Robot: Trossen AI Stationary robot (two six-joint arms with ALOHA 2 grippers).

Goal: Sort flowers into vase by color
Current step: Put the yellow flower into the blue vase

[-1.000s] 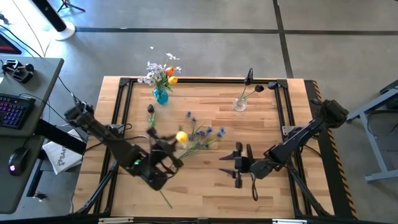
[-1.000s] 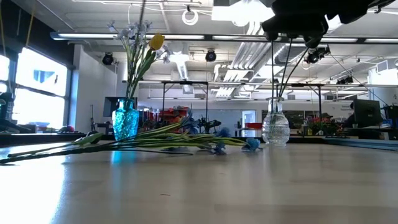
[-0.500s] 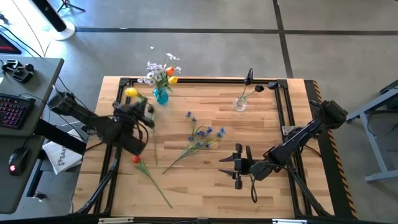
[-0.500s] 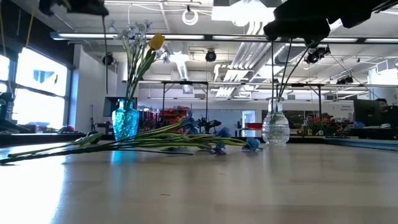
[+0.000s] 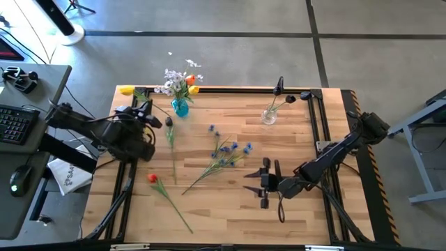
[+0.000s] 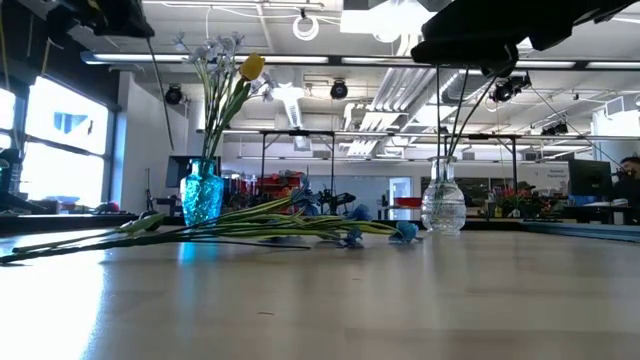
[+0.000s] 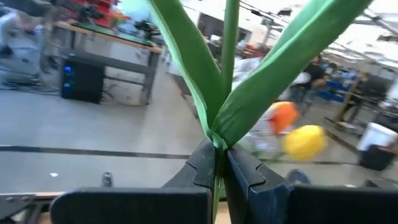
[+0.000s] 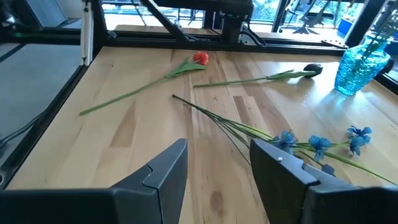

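Observation:
My left gripper point(image 5: 146, 111) is up over the table's far left part, shut on a yellow flower whose head point(image 5: 125, 90) points at the far left corner. A blue vase point(image 5: 180, 107) beside it stands upright with pale, orange and yellow flowers in it. A clear vase point(image 5: 269, 115) at the far right holds dark flowers. Lying flat on the wood are a dark-headed flower point(image 5: 168, 123), a red flower point(image 5: 152, 178) and a spray of blue flowers point(image 5: 230, 150). My right gripper point(image 5: 263, 185) hovers open over the near right part, nothing between its fingers. My left gripper pinches the yellow flower's green stem point(image 7: 217, 144) between its two fingers, right where two long leaves branch off. The fingers point level and lie across the stem. The flower is lifted clear of the table and tilted, its lower stem point(image 6: 160, 95) hanging below the gripper.
A black metal frame point(image 5: 230, 89) runs along the table's far and side edges. A desk with a keyboard point(image 5: 14, 122) stands off the table's left. Bare wood point(image 5: 223, 209) lies along the near edge.
My left gripper has carried the yellow flower from the table's middle, beside the blue flowers, toward the left and far edges, rolling as it went and staying shut. The flower's head now points at the far left corner. The red flower shows where the arm had covered it.

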